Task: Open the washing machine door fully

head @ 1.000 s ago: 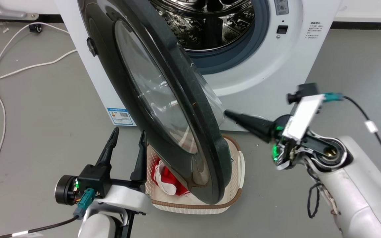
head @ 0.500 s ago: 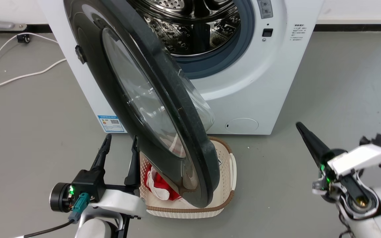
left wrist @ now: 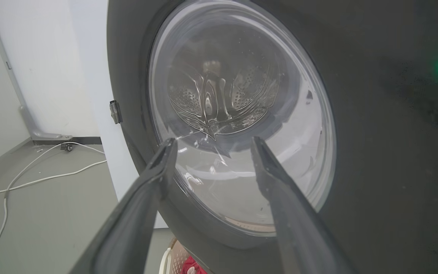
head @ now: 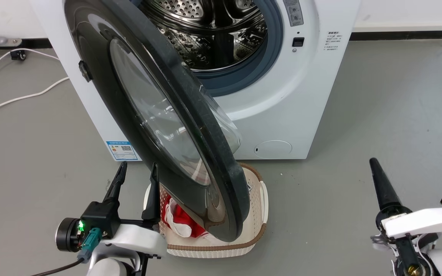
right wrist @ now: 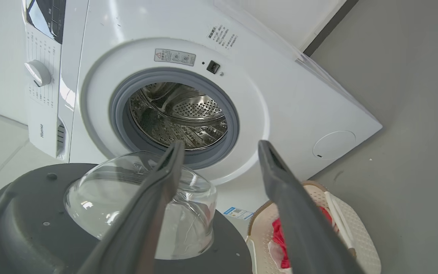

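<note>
Black-fingered left gripper [head: 137, 170], spread apart, sits just beside the outer face of the washing machine door [head: 98, 84], which stands swung out from the washing machine [head: 282, 99] over a cream basket [head: 258, 214]. Right gripper [right wrist: 221, 146], also spread, hangs well apart.

The brand name Hisense [right wrist: 41, 130] is showing sideways on the panel of the washing machine [right wrist: 287, 87]. A warning label [right wrist: 175, 57] with a triangle sign is sitting to the right of the drum opening [right wrist: 177, 114], its print too small. The blue label sticker [head: 123, 150], low left on the front, is carrying a QR code [head: 126, 148], words unreadable.
</note>
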### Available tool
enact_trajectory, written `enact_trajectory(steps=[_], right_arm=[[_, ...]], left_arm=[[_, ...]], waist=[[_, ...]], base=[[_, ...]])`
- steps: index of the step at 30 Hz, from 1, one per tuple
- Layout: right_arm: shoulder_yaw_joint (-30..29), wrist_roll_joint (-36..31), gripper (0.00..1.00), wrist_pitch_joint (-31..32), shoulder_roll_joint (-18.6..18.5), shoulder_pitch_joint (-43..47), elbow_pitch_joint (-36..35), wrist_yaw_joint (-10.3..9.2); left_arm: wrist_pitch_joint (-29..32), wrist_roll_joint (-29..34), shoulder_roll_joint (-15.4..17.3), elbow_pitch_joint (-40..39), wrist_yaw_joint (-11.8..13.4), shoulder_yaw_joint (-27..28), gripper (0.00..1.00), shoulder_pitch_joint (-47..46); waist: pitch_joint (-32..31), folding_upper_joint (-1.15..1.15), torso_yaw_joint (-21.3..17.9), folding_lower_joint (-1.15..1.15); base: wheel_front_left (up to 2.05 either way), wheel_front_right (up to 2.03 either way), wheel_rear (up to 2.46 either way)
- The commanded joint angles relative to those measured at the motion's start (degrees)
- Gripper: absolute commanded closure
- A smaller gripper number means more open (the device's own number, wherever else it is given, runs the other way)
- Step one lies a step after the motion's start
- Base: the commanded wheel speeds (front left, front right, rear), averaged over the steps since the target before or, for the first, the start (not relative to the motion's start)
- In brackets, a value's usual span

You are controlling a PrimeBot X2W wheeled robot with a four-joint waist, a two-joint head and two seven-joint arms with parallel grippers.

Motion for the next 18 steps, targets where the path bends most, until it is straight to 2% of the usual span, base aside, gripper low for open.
enact_trajectory(steps=[1, 4, 9, 14, 18], right_arm=[[-0.61, -3.89, 0.0, -1.98, 0.35, 0.72, -0.25, 0.0], [-2.55, -11.55, 0.0, -4.18, 1.52, 0.75, -0.43, 0.0], [-7.95, -31.53, 0.0, -5.58, 3.48, 1.13, -2.1, -0.01], [-12.75, -55.17, 0.0, -4.28, 7.19, 2.67, -8.75, -0.01], [-13.44, -68.3, 0.0, -0.69, 9.6, 5.33, -15.07, -0.02]], left_arm=[[-0.15, -0.08, 0.03, -0.07, 0.2, 0.21, 0.0, 0.36], [-0.15, -0.16, 0.02, -0.15, 0.38, 0.35, 0.0, 0.69], [-0.15, -0.22, 0.03, -0.27, 0.42, 0.49, 0.0, 0.92], [-0.15, -0.1, 0.0, -0.37, 0.48, 0.65, 0.0, 0.7], [-0.15, 0.1, 0.0, -0.41, 0.38, 0.71, 0.0, 0.5]], waist=[[-0.12, 0.0, -0.1, 0.0], [-0.3, 0.0, -0.25, 0.0], [-0.45, 0.0, -0.4, 0.0], [-0.28, 0.0, -0.54, 0.0], [-0.19, 0.0, -0.5, 0.0]], base=[[0.0, 0.0, 0.0], [0.0, 0.0, 0.0], [0.0, 0.0, 0.0], [0.0, 0.0, 0.0], [0.0, 0.0, 0.0]])
